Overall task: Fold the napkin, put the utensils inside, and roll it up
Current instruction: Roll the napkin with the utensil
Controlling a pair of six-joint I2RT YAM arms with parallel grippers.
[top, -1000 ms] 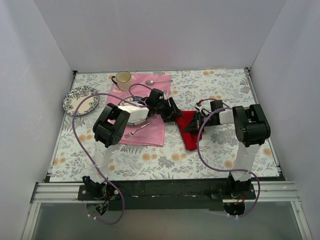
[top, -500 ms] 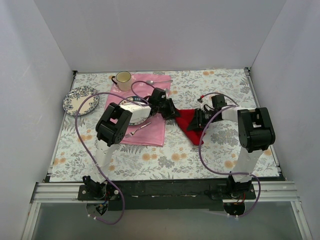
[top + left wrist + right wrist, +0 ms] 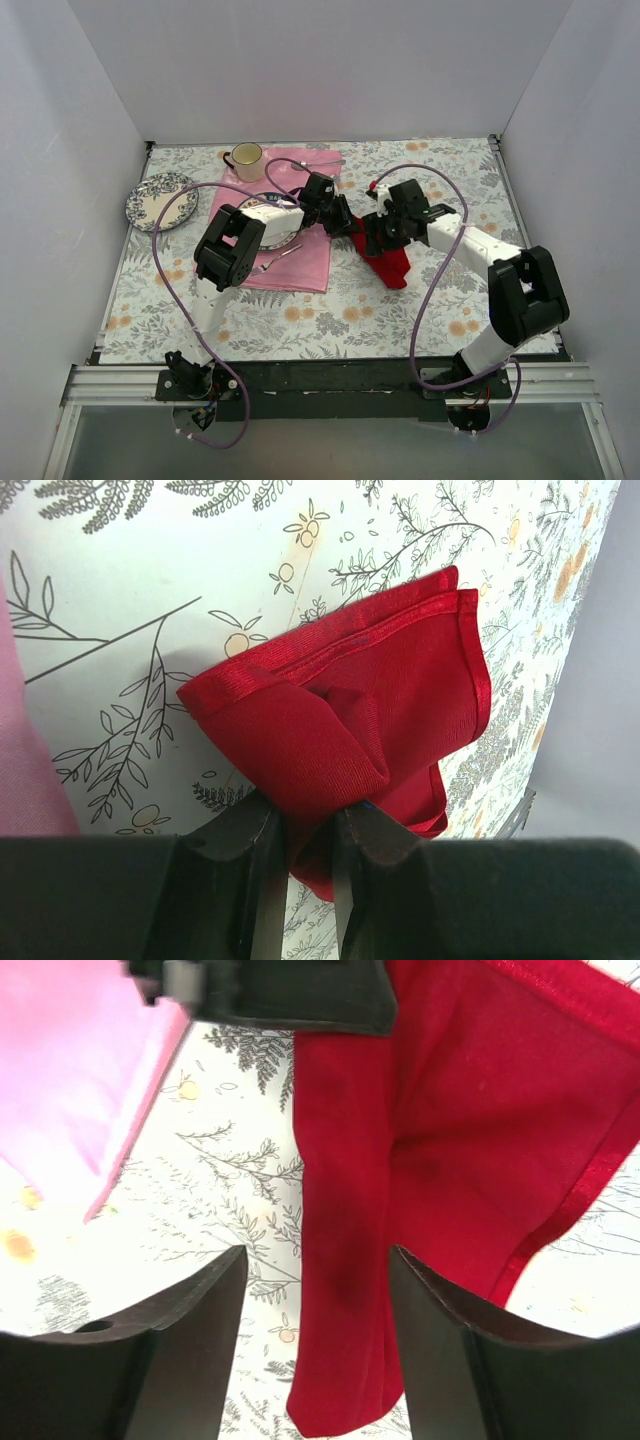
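Napkin (image 3: 350, 720) pinched by left gripper (image 3: 305, 855), right gripper (image 3: 315, 1345) spread above.

The left gripper (image 3: 305, 830) clamped the left edge of the napkin (image 3: 350, 710), its arm stretched forward. The right gripper (image 3: 315, 1290) hung over the napkin, jaws spread wide, arm angled inward.

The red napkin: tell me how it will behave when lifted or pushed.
Probably floppy: the napkin bunches into soft folds where the left gripper pinches it. Likely light, since that small pinch holds up a fold. Pushed, it would probably crumple rather than slide flat; its hemmed edge curls over.
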